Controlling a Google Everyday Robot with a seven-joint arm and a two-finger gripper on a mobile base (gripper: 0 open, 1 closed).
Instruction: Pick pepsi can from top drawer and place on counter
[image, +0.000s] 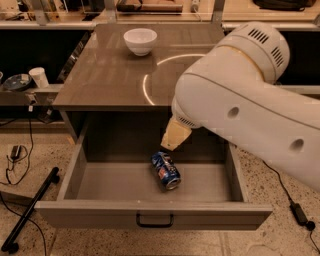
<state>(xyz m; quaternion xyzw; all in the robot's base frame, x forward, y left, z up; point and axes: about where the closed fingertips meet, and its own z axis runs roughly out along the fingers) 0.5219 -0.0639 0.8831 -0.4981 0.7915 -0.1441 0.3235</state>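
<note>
The pepsi can (166, 170), blue with red-and-white marks, lies on its side on the floor of the open top drawer (110, 184), near the middle. The drawer's front panel carries a small dark handle (155, 220). My gripper (175, 135) shows only as a tan tip hanging inside the drawer opening. It sits just above and slightly behind the can, apart from it. The big white arm (240, 100) fills the right side and hides part of the counter (105, 70), whose glossy grey-brown top lies behind the drawer.
A white bowl (140, 40) stands at the back of the counter. On the left ledge sit a white cup (38, 77) and a dark dish (17, 81). A black pole (30, 210) and cables lie on the floor at left, and a power adapter (300, 214) at right.
</note>
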